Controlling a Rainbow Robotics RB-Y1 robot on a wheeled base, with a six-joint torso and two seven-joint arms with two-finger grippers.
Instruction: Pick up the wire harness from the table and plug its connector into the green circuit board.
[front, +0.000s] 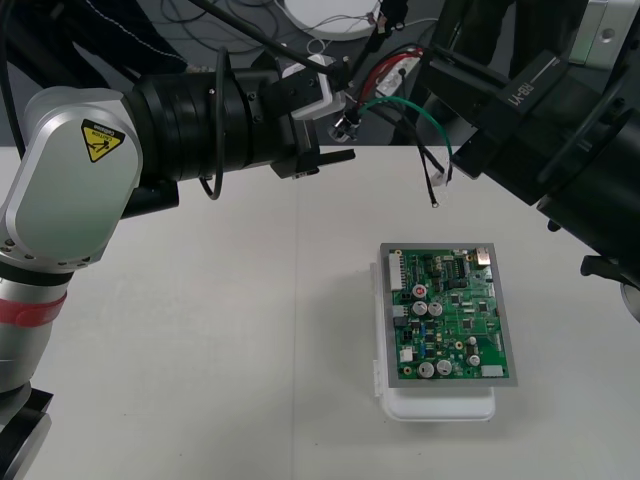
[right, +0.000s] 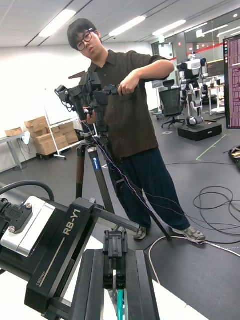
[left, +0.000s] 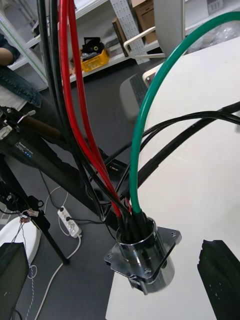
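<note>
Holds the wire harness (front: 425, 113) in the air beyond the far edge of the green circuit board (front: 447, 312), clear of the bench (front: 200, 350); pinches its black plug (right: 115, 245) in the closed jaws of the right gripper (right: 115, 260), past the board's far right corner; has the left gripper (front: 337, 123) past the board's far left corner, jaws wide apart around the round metal socket (left: 145, 255), contact not discernible; trails thin black leads down toward the board.
</note>
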